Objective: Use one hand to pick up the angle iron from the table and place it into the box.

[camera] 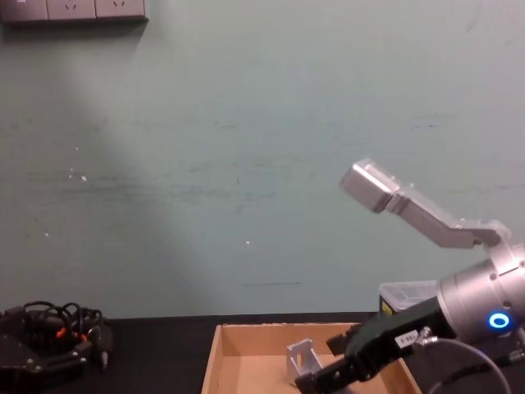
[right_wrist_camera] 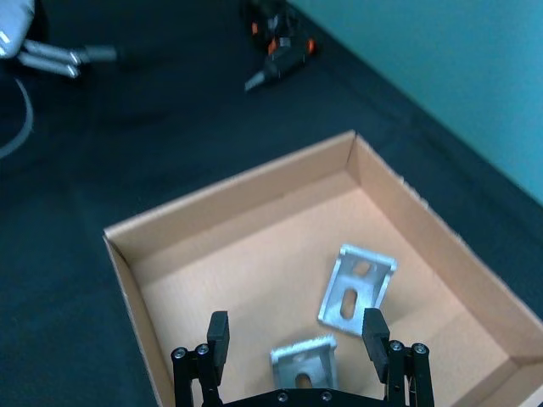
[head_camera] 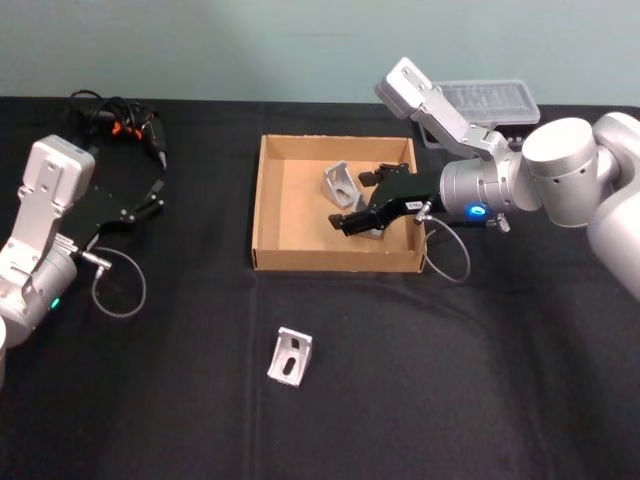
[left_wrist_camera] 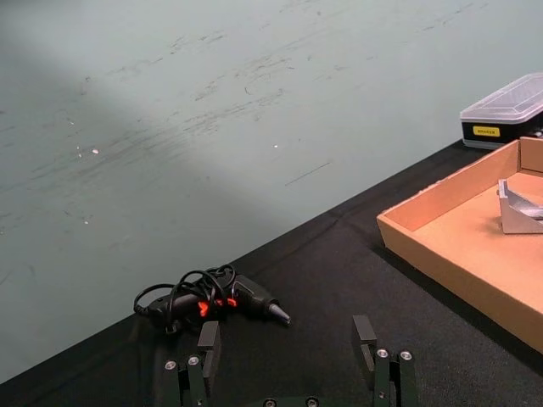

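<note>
The tan box [head_camera: 335, 260] sits mid-table. Inside it lie two angle irons: one [head_camera: 340, 182] toward the far side, and another [head_camera: 373, 230] partly under my right gripper [head_camera: 355, 200]. That gripper hovers open inside the box. In the right wrist view its fingers [right_wrist_camera: 218, 329] straddle the nearer angle iron [right_wrist_camera: 305, 360] without touching it, with the other piece [right_wrist_camera: 358, 278] just beyond. A third angle iron [head_camera: 290, 357] lies on the black table [head_camera: 450, 380] in front of the box. My left gripper [head_camera: 150, 200] is parked open at the far left.
A black case with a clear lid [head_camera: 490, 100] stands behind the box to the right. A black tool with tangled cables [head_camera: 120, 120] lies at the back left. Bare tabletop surrounds the loose angle iron.
</note>
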`<move>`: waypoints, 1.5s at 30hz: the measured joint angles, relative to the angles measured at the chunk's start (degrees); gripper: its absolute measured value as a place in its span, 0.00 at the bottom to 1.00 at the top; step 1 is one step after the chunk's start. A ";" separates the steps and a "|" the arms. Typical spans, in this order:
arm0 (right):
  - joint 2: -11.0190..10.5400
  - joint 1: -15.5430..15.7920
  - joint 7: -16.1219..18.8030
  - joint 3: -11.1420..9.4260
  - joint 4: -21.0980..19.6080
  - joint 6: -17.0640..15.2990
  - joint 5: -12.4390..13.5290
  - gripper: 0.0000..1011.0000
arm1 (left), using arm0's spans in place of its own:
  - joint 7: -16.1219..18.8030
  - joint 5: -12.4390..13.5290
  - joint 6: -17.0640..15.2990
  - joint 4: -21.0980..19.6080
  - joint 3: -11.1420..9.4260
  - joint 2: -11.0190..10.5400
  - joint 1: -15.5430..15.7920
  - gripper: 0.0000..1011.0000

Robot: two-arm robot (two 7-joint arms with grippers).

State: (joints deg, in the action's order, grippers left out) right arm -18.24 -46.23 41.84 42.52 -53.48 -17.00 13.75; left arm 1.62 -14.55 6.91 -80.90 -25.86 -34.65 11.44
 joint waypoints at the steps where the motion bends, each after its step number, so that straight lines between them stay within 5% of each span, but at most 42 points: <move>1: -0.17 0.30 -0.03 -0.39 -0.56 0.26 0.22 0.99 | 0.00 0.00 0.00 0.00 0.00 0.00 0.00 1.00; 10: -3.47 4.08 0.47 -4.41 -10.93 1.94 4.09 0.99 | 0.00 0.00 0.00 0.00 0.00 0.00 0.00 1.00; 13: -5.86 6.29 2.87 -5.21 -17.43 1.95 6.98 0.99 | 0.00 0.00 0.00 0.00 0.00 0.00 0.00 1.00; 24: -12.80 13.31 8.73 -3.69 -34.30 1.18 12.02 0.99 | 0.00 0.00 0.00 0.00 0.00 0.00 0.00 1.00; 32: -14.72 15.44 8.75 -0.26 -37.55 0.58 11.37 0.99 | 0.00 0.00 0.00 0.00 0.00 0.00 0.00 1.00; 45: -13.94 14.74 4.21 5.00 -34.61 -4.15 8.32 0.99 | 0.00 0.00 0.00 0.00 0.00 0.00 0.00 1.00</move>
State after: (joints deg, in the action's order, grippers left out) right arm -32.18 -31.49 46.05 47.52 -88.09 -21.15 22.06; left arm 1.62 -14.55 6.91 -80.90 -25.86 -34.65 11.43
